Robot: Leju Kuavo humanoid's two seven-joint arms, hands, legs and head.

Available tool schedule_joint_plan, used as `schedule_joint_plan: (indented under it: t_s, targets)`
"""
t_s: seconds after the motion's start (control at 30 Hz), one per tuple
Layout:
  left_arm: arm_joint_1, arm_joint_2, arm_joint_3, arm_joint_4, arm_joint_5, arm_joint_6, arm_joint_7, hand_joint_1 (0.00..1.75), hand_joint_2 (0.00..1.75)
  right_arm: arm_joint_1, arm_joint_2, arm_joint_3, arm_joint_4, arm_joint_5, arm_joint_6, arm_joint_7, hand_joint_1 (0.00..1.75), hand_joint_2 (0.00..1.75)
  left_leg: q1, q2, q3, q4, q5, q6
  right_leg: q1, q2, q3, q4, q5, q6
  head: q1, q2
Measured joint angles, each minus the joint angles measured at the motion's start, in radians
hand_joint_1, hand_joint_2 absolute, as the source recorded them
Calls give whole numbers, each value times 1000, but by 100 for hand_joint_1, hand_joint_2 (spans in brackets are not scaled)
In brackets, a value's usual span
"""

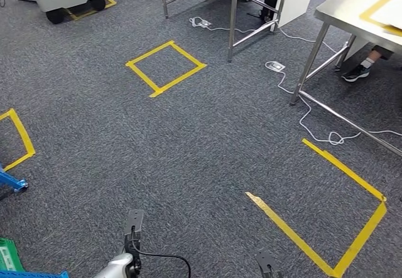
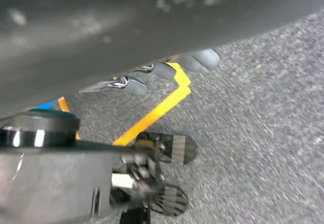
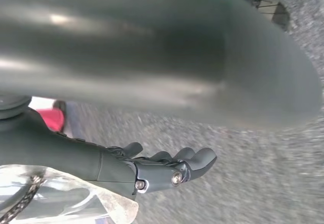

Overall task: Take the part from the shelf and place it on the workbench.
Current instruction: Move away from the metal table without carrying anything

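Bagged part, a clear crinkled plastic pouch (image 3: 65, 198) with a dark chain-like piece inside, lay close against the palm side of the right hand (image 3: 153, 171) in the right wrist view, down by the wrist. The hand's dark fingers (image 3: 195, 158) were bent inward and packed side by side; whether they gripped the pouch could not be told. The hand hung over speckled grey carpet (image 1: 203, 146).

The left hand (image 2: 153, 75) also hung low over the carpet, its pale grey fingers (image 2: 131, 85) stretched out, spread apart and holding nothing. Beyond them ran a corner of yellow floor tape (image 2: 168, 102).

In the head view, the silver left forearm (image 1: 119, 267) came in at the bottom edge, pointing down. The stainless-steel workbench (image 1: 346, 5) stood well apart at the upper right, with a person's black shoe (image 1: 356, 73) beneath it. A yellow tape square (image 1: 166, 68) lay on the carpet farther off.
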Motion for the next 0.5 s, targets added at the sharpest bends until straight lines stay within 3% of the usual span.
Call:
schedule_joint_plan:
  t_s: [0.07, 0.13, 0.2, 0.23, 0.3, 0.37, 0.4, 0.43, 0.5]
  targets:
    - [-13, -1, -8, 1, -5, -6, 8, 0, 0, -13, 2, 21, 1, 15, 16, 6, 0, 0, -7, 27, 34, -72, 15, 10, 6, -14, 1, 1, -4, 10, 1, 0]
    - [-23, -1, -17, 2, -9, -13, 20, 0, 0, -23, 5, 42, 1, 31, 32, 13, 0, 0, -10, 17, 32, -80, 13, 20, 7, -30, 3, 0, -7, 21, 2, 0]
    - [-32, 0, -24, 5, -9, -21, 34, 0, 0, -32, 8, 65, 2, 46, 47, 19, 0, 0, -7, 1, 34, -87, 18, 32, 3, -12, -6, 19, -25, 31, 4, 0]
    - [-39, -1, -27, 7, -10, -27, 43, 0, 0, -37, 8, 77, 2, 53, 56, 22, 0, 0, -5, -6, 35, -90, 20, 38, 2, 7, -23, 56, -47, 34, 6, 0]
    - [-56, -1, -34, 11, -13, -42, 59, 0, 0, -44, 9, 101, 4, 67, 75, 29, 0, 0, -5, -22, 35, -91, 20, 46, 0, 40, -88, 185, -109, 37, 11, 0]
    - [-68, 0, -44, 16, -19, -60, 76, 0, 0, -51, 10, 125, 7, 80, 92, 34, 0, 0, -7, -40, 35, -91, 20, 48, 1, 47, -146, 292, -137, 37, 11, 0]
    - [-74, 0, -48, 19, -22, -69, 85, 0, 0, -55, 11, 137, 8, 88, 100, 36, 0, 0, -8, -50, 36, -90, 20, 48, 1, 48, -153, 294, -122, 35, 11, 0]
    - [-80, 0, -52, 21, -24, -74, 93, 0, 0, -62, 12, 151, 8, 95, 107, 38, 0, 0, -8, -59, 38, -90, 19, 48, 1, 51, -140, 254, -89, 33, 11, 0]
    - [-91, -2, -57, 24, -25, -72, 100, 0, 0, -78, 13, 177, 9, 110, 120, 40, 0, 0, -10, -76, 40, -89, 18, 45, -1, 73, -81, 117, -12, 28, 11, 0]
